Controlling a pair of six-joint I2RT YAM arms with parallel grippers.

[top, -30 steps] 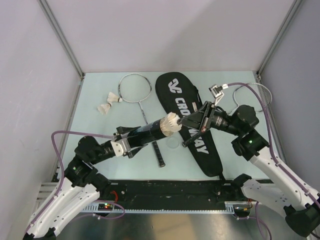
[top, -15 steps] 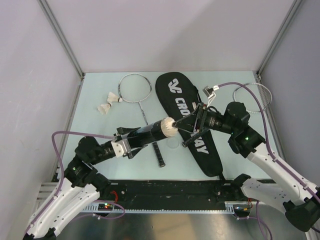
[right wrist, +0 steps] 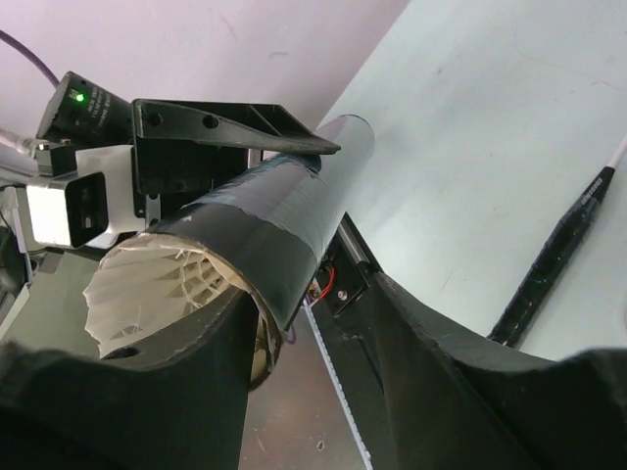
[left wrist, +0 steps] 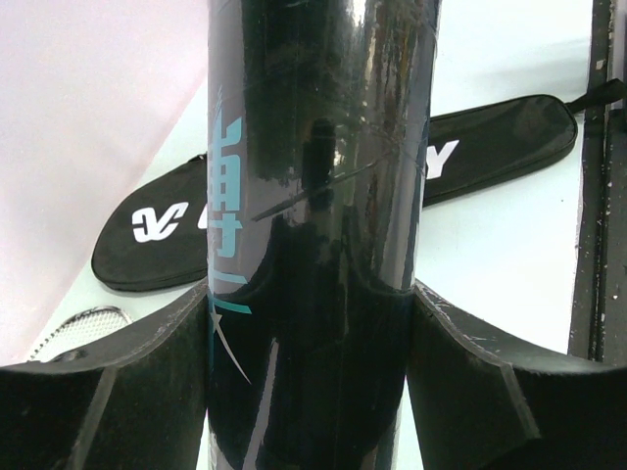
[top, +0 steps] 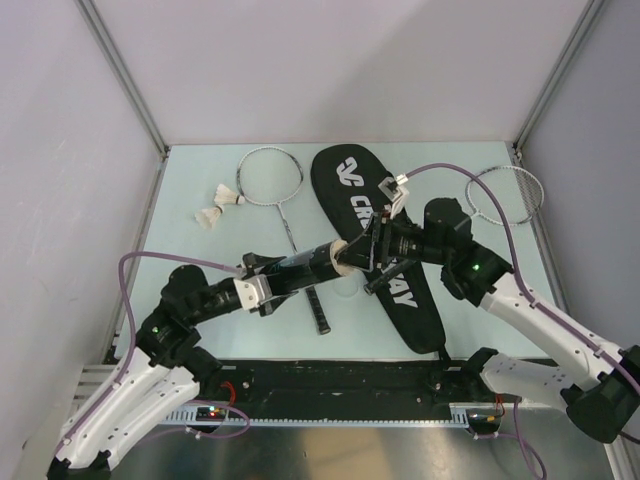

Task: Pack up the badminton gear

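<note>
Above mid-table, left pincer (left wrist: 312, 304) clamps tube (top: 308, 264), shuttlecock (right wrist: 157, 289) in its mouth beside spread fingers of right pincer (top: 364, 264).

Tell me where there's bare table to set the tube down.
Bare table lies in the far-left corner beside the left racquet, and nearer, between the loose shuttlecocks and the left arm. The middle is crowded: the left hand and right hand meet at the tube by the bag.

The black bag (top: 341, 178) carried a white emblem and white capitals, of which only "CR" and a closing "AY" showed. In the left wrist view it gave the emblem and "Y". The tube (left wrist: 323, 196) bore teal characters, not legible.
</note>
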